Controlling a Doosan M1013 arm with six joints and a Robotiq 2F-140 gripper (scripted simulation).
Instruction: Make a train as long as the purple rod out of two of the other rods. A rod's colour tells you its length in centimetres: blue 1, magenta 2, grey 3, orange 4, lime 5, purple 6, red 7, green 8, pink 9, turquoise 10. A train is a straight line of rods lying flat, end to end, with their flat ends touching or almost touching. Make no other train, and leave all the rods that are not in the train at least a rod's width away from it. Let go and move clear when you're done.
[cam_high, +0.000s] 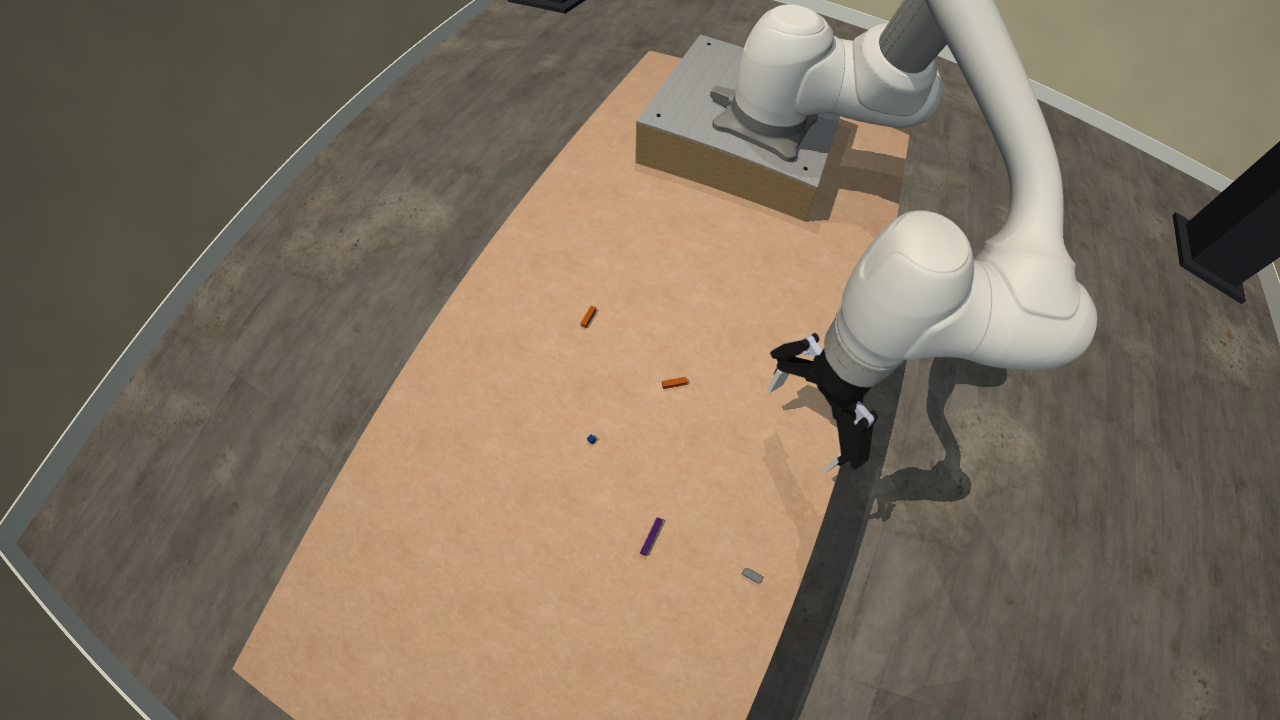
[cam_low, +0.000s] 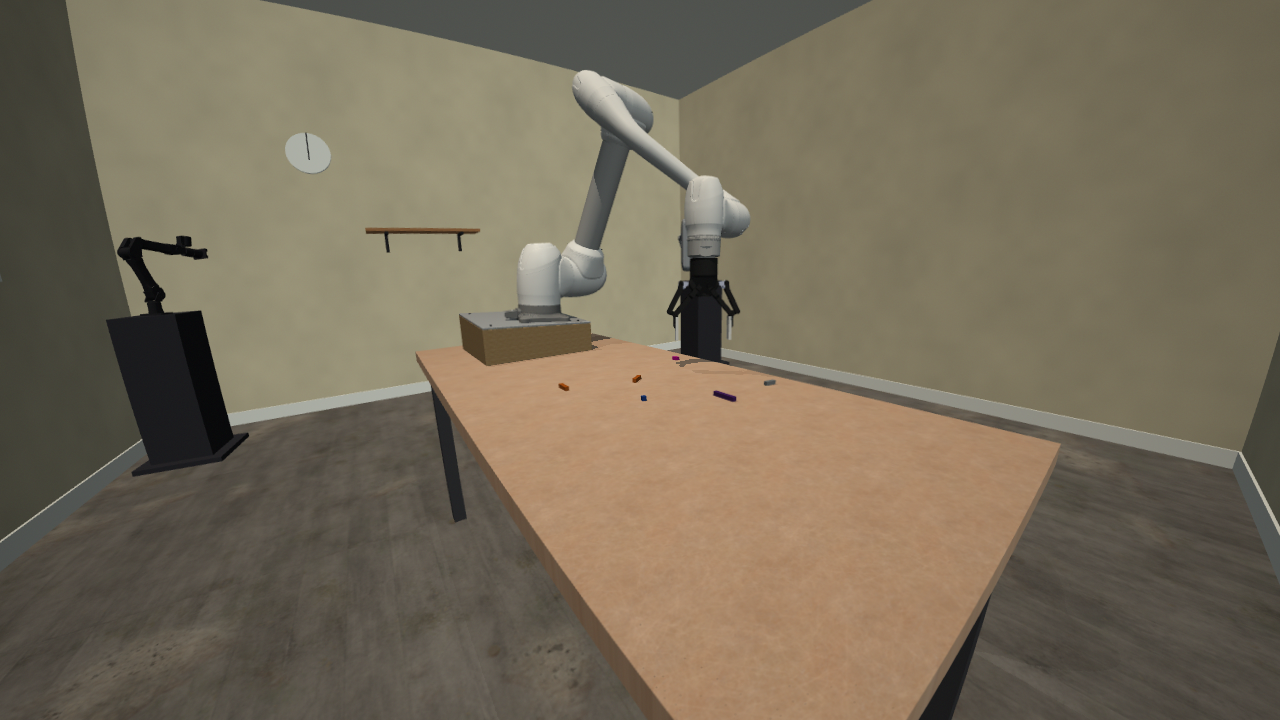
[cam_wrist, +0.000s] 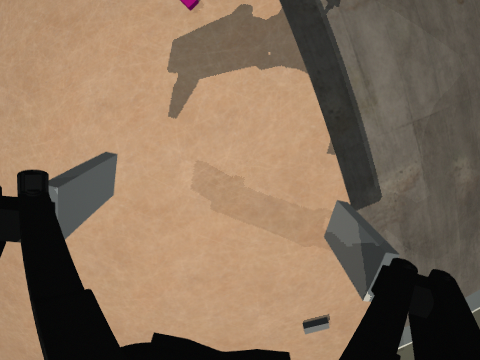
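Observation:
My gripper (cam_high: 800, 428) (cam_low: 703, 337) (cam_wrist: 225, 198) is open and empty, above the table near its long edge. A magenta rod (cam_low: 675, 358) (cam_wrist: 190, 4) lies near that edge; the arm hides it in the top view. A grey rod (cam_high: 752, 575) (cam_low: 769, 382) (cam_wrist: 316, 325) lies on the other side of the gripper. A purple rod (cam_high: 651, 536) (cam_low: 725, 395) lies beyond a rod's width from the grey one. One orange rod (cam_high: 674, 382) (cam_low: 636, 378) and another orange rod (cam_high: 588, 316) (cam_low: 563, 386) lie apart. A blue rod (cam_high: 591, 438) (cam_low: 643, 398) lies alone. No rods touch.
The wooden table (cam_high: 429, 537) (cam_low: 760, 537) carries the arm's base block (cam_high: 725, 179) (cam_low: 537, 342) at one end. The table's dark side (cam_high: 827, 573) (cam_wrist: 335, 100) shows beside the gripper. Dark pedestals (cam_high: 1239, 223) (cam_low: 170, 385) stand off the table.

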